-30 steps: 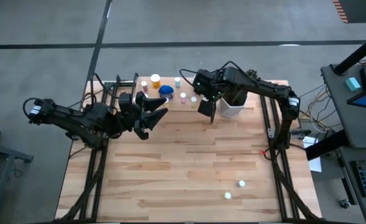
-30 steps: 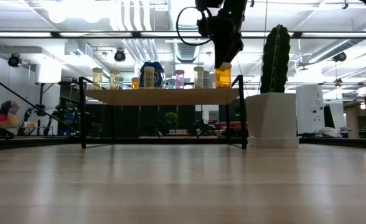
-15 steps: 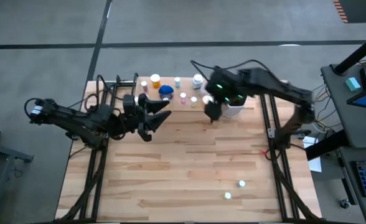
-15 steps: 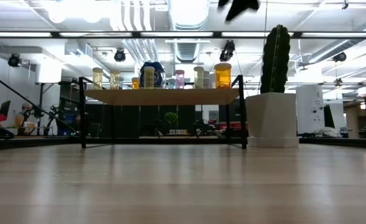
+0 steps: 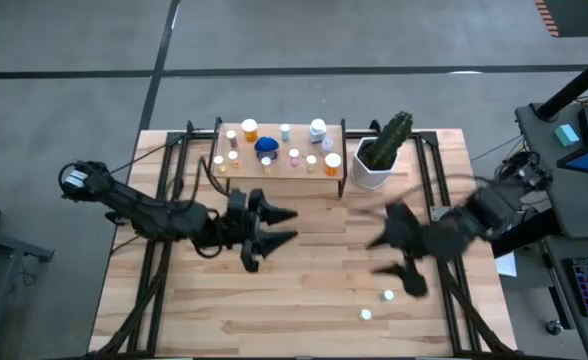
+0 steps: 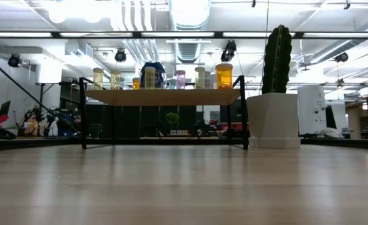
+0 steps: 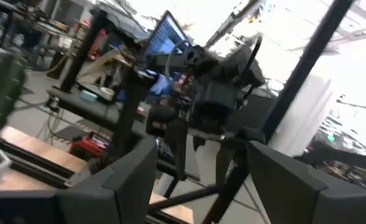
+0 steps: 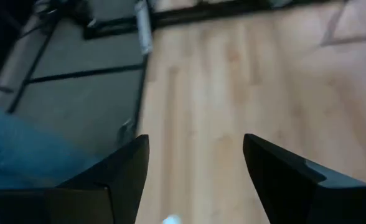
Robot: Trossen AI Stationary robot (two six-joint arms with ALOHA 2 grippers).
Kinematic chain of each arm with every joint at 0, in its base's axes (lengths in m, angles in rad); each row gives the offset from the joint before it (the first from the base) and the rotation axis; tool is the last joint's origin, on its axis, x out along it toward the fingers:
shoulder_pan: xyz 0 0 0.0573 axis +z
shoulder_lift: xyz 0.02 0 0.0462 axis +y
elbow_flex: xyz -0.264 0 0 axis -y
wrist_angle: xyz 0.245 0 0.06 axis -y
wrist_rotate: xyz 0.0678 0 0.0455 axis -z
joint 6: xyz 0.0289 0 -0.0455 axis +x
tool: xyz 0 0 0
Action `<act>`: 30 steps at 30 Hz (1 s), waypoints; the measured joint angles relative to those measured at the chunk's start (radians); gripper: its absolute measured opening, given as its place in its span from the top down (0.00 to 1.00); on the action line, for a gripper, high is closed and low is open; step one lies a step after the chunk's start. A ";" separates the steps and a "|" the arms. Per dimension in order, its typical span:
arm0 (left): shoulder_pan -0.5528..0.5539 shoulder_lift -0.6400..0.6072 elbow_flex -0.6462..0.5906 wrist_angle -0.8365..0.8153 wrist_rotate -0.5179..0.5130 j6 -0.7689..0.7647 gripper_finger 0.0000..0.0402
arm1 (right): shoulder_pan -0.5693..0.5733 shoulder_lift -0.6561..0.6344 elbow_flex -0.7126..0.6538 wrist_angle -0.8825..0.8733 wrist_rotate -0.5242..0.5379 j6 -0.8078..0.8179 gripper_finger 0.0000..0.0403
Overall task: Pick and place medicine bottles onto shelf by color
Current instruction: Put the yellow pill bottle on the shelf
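I have the right hand (image 5: pixel 406 262) out over the bare middle of the desk (image 5: pixel 314 300), fingers spread apart and holding nothing. Two bottles (image 5: pixel 388 295) with white caps stand loose on the desk just beyond that hand toward the near edge, close together; they look like the ones left to sort. In the right wrist view a white speck (image 8: pixel 169 219) shows between the fingers at the frame edge, which may be one of them, though I can't be sure.

The left hand (image 5: pixel 274 226) sits off to the side of the right one, also over open wood, fingers apart and empty, pointed across toward the right arm.

The shelf (image 5: pixel 236 172) lies well behind both hands, at the far edge of the desk, already crowded with bottles, an orange one (image 6: pixel 224 75) at the end next to the cactus pot (image 5: pixel 373 172) and a blue one (image 5: pixel 265 146) near the middle.

My read on handling: these bottles are small, light, rigid plastic, smooth-sided and easy to tip. I would come straight down and close across the round body just under the cap, squarely, so it doesn't squirt out sideways. Only a gentle squeeze should be needed. Because the two stand close, the fingers risk knocking the neighbour.
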 joint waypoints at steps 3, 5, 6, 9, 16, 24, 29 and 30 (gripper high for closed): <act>-0.023 0.057 0.044 -0.015 0.000 0.000 0.42 | 0.096 -0.020 -0.103 0.018 0.008 0.161 0.38; -0.033 0.095 0.080 -0.071 0.000 0.000 0.42 | 0.147 -0.023 -0.161 0.021 0.013 0.276 0.38; -0.037 0.116 0.104 -0.113 0.000 0.000 0.42 | 0.171 -0.024 -0.187 0.021 0.020 0.327 0.38; -0.044 0.180 0.192 -0.277 0.005 -0.007 0.42 | 0.242 -0.012 -0.260 0.022 0.046 0.452 0.38; -0.045 0.340 0.450 -0.772 0.249 0.013 0.42 | 0.391 -0.010 -0.383 0.023 0.185 0.659 0.38; -0.039 0.536 0.567 -0.880 0.303 0.400 0.42 | 0.468 -0.014 -0.465 0.051 0.674 0.761 0.38; 0.010 0.626 0.552 -0.684 0.505 0.400 0.42 | 0.468 -0.014 -0.497 0.144 0.905 0.752 0.38; 0.022 0.638 0.550 -0.640 0.541 0.395 0.42 | 0.468 -0.014 -0.502 0.166 0.953 0.736 0.38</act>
